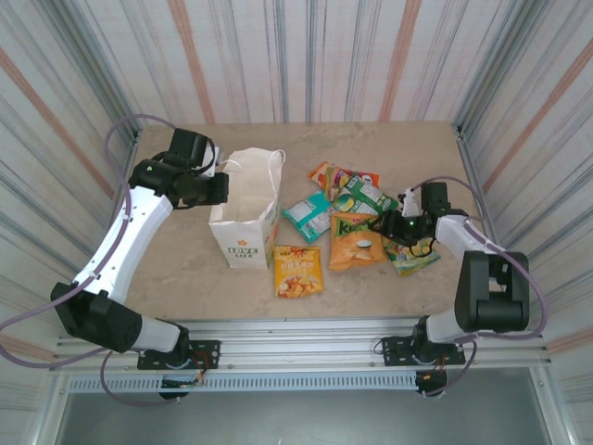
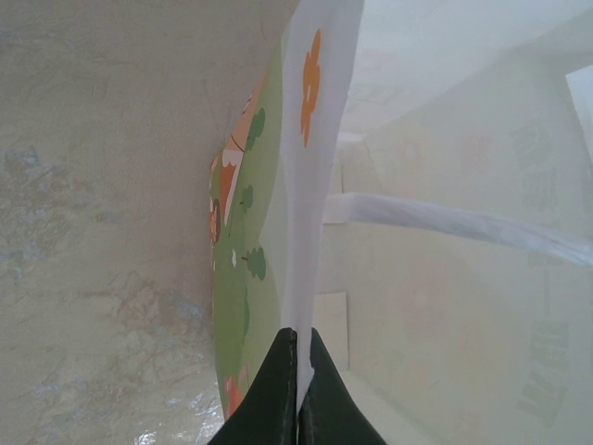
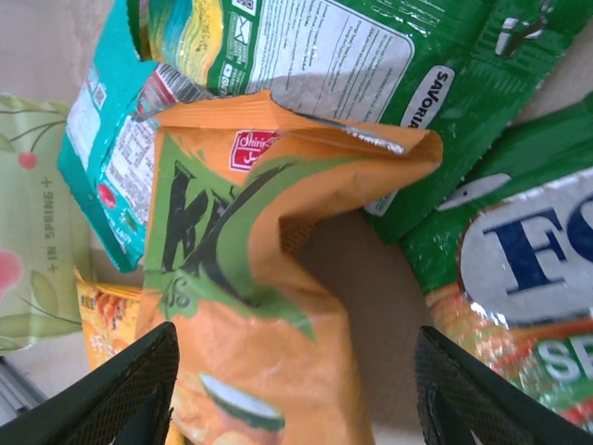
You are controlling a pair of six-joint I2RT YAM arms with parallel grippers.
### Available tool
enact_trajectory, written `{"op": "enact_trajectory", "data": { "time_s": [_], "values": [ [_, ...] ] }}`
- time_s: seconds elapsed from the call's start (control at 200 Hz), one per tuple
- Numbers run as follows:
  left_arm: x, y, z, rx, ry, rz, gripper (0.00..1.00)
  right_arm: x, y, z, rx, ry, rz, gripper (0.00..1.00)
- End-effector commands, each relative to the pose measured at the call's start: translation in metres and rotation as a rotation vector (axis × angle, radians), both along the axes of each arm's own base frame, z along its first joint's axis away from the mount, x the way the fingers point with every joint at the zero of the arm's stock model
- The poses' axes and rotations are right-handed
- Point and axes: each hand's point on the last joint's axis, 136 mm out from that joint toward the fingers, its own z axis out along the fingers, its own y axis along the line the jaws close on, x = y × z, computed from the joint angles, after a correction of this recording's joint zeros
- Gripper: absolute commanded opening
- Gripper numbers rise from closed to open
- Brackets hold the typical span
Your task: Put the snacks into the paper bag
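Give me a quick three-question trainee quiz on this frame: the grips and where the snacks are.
1. True or false: the left gripper is shut on the rim of the paper bag.
2. Choose one: the packet centred between the open fingers of the right gripper is A) orange, B) teal, C) red.
3. Fill in: seen from the top camera, the snacks on the table lie to the bag's ____ (left or right).

Key: 1 true; 2 A; 3 right.
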Motion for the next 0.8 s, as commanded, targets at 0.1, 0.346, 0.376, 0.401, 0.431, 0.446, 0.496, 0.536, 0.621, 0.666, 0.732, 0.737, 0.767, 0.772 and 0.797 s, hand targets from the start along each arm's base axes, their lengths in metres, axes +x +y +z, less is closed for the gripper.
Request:
{"op": "enact_trajectory", "data": {
  "time_s": [0.1, 0.346, 0.376, 0.401, 0.431, 0.446, 0.496, 0.536, 0.621, 0.666, 0.732, 0.737, 0.767, 0.772, 0.797],
  "values": [
    [0.001, -0.005, 0.009, -0.023, -0.02, -0.018, 0.0, 0.009, 0.02, -0.011, 0.043, -0.022, 0.115, 0.68],
    [0.005, -0.011, 0.007, -0.054, -0.013, -0.021, 0.0, 0.01, 0.028, -0.017, 0.081, -0.013, 0.145, 0.51],
    [0.005, -0.012, 0.006, -0.056, -0.008, -0.022, 0.0, 0.01, 0.027, -0.017, 0.078, -0.014, 0.142, 0.43],
    [0.006, -0.013, 0.006, -0.058, -0.005, -0.023, 0.0, 0.011, 0.027, -0.015, 0.077, -0.018, 0.138, 0.37],
    [0.006, -0.013, 0.006, -0.061, -0.005, -0.021, 0.0, 0.011, 0.027, -0.013, 0.076, -0.023, 0.139, 0.32],
    [0.006, -0.013, 0.006, -0.062, -0.004, -0.02, 0.0, 0.011, 0.027, -0.012, 0.076, -0.026, 0.139, 0.3],
    [0.006, -0.014, 0.007, -0.072, -0.003, -0.009, 0.0, 0.011, 0.027, -0.006, 0.08, -0.042, 0.142, 0.24],
    [0.007, -0.016, 0.008, -0.09, -0.004, -0.006, 0.0, 0.01, 0.028, -0.001, 0.082, -0.057, 0.143, 0.2],
    [0.01, -0.024, 0.01, -0.136, -0.011, -0.013, 0.0, 0.011, 0.027, 0.013, 0.075, -0.097, 0.138, 0.13],
    [0.012, -0.027, 0.009, -0.147, -0.01, -0.014, 0.0, 0.012, 0.025, 0.021, 0.068, -0.118, 0.131, 0.1],
    [0.013, -0.03, 0.007, -0.154, -0.002, -0.015, 0.0, 0.014, 0.022, 0.033, 0.06, -0.152, 0.111, 0.07],
    [0.014, -0.03, 0.007, -0.155, -0.001, -0.016, 0.0, 0.014, 0.021, 0.034, 0.06, -0.153, 0.108, 0.07],
    [0.014, -0.031, 0.006, -0.154, 0.001, -0.018, 0.0, 0.015, 0.019, 0.039, 0.055, -0.166, 0.095, 0.06],
    [0.014, -0.032, 0.006, -0.154, 0.002, -0.02, 0.0, 0.015, 0.019, 0.04, 0.055, -0.17, 0.093, 0.06],
    [0.013, -0.033, 0.006, -0.155, 0.004, -0.023, 0.0, 0.016, 0.017, 0.045, 0.047, -0.184, 0.08, 0.05]
  ]
}}
